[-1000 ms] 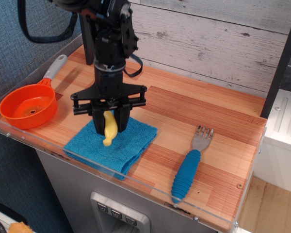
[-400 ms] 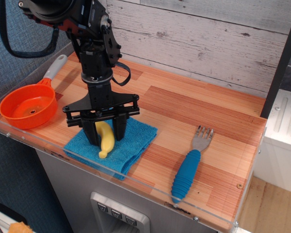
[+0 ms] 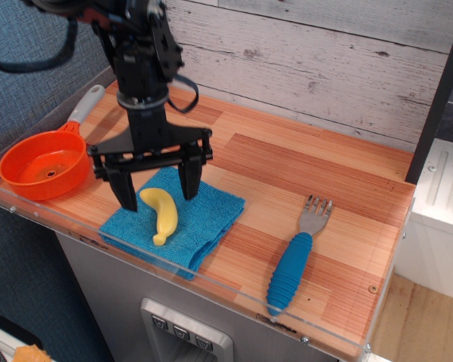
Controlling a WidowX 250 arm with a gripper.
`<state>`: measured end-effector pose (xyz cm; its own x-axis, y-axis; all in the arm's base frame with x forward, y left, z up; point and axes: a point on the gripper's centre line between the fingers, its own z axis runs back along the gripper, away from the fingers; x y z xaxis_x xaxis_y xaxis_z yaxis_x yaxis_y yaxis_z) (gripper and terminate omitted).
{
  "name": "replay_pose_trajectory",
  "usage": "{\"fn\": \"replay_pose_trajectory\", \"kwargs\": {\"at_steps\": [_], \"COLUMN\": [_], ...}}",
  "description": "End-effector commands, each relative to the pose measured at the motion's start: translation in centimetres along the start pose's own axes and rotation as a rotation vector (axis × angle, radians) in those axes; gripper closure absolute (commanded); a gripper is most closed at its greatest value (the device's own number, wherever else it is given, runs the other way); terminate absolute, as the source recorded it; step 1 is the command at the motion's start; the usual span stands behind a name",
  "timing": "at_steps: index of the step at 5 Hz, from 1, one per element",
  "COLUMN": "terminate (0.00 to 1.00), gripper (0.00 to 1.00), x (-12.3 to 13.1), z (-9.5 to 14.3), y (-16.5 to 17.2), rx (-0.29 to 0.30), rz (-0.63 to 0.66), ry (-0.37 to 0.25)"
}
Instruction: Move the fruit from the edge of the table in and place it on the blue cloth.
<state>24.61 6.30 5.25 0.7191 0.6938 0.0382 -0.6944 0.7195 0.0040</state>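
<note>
Claw (image 3: 156, 186) is hanging wide open, holding nothing, fingers straddling the banana (image 3: 161, 213). Banana is lying on the blue cloth (image 3: 204, 219) near the bench's (image 3: 317, 170) front-left edge. Placement looks done; only retreat left.

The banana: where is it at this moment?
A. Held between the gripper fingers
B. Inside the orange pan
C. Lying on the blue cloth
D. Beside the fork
C: the banana lies on the blue cloth, while the gripper stands open above it.
</note>
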Motion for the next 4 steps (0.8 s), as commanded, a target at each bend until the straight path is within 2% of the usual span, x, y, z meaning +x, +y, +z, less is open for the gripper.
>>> {"fn": "replay_pose_trajectory", "kwargs": {"at_steps": [1,2,3,4], "terminate": [0.0,0.0,0.0,0.0], "gripper": [0.0,0.0,0.0,0.0], "x": [1.7,4.7,7.0,7.9], "z": [4.7,5.7,6.8,8.4], "y": [-0.8,-0.4,-0.1,-0.8], "rx": [0.106,0.153,0.16,0.133], "rz": [-0.073,-0.116,-0.141,-0.162], "ry": [-0.077,-0.06,-0.123,-0.155]}}
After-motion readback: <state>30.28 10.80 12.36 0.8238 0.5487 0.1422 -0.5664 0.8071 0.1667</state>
